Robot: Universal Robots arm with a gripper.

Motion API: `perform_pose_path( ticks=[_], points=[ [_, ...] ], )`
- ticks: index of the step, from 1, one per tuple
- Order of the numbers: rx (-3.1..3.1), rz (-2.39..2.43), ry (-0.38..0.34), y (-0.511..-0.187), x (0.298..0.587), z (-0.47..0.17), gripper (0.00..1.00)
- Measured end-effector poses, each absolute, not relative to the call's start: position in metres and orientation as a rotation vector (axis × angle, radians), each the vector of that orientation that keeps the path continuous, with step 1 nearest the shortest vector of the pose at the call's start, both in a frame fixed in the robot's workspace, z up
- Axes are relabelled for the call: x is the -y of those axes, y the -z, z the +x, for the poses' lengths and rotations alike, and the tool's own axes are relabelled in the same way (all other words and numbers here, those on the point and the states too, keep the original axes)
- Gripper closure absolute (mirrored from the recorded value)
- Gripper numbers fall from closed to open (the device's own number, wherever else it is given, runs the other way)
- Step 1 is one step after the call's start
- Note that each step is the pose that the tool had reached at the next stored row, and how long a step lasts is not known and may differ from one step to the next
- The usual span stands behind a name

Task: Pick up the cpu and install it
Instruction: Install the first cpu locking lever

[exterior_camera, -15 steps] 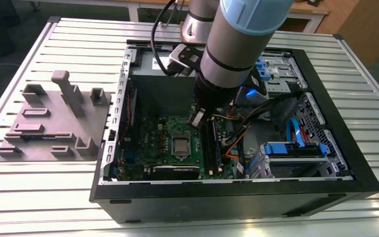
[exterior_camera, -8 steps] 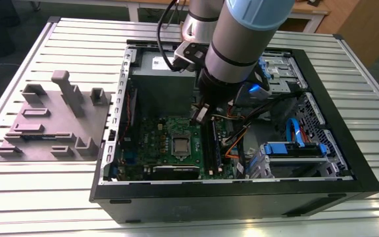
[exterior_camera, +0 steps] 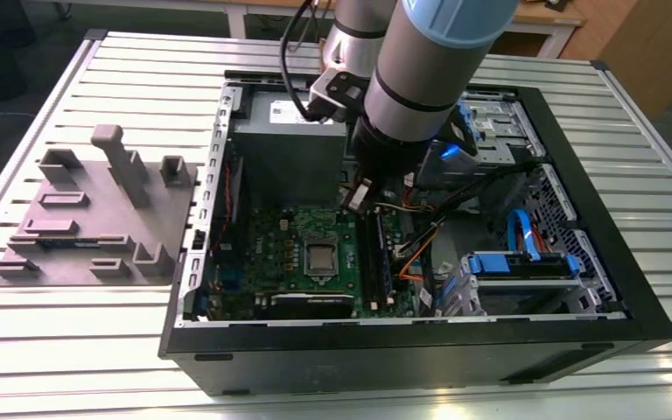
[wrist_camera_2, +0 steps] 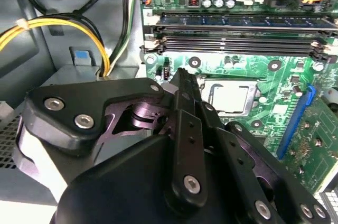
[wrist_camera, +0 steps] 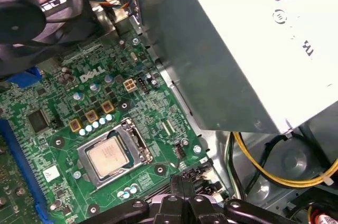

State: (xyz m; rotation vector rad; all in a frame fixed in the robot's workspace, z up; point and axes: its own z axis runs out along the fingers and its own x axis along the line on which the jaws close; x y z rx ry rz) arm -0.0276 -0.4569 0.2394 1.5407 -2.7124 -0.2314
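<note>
The cpu, a small square chip with a shiny silver top, lies flat in the socket on the green motherboard inside the open computer case. In both wrist views it sits framed by the socket's metal bracket: cpu, cpu. My gripper hangs above the board, a short way from the socket toward the power supply and apart from the chip. Its black fingers are pressed together with nothing between them. The gripper's tips show beside the socket's edge.
A large grey power supply stands close behind the gripper. Memory slots, yellow cables and a black fan surround the socket. Blue drive bays fill the case's right side. A grey parts fixture rests on the slatted table.
</note>
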Motion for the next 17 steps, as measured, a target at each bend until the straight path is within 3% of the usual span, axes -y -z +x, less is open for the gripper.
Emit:
perform_pose_path(
  ticks=[17],
  points=[
    [2.689,1.578,0.231,-0.2361,0.4483,-0.0331,0.89]
  ],
)
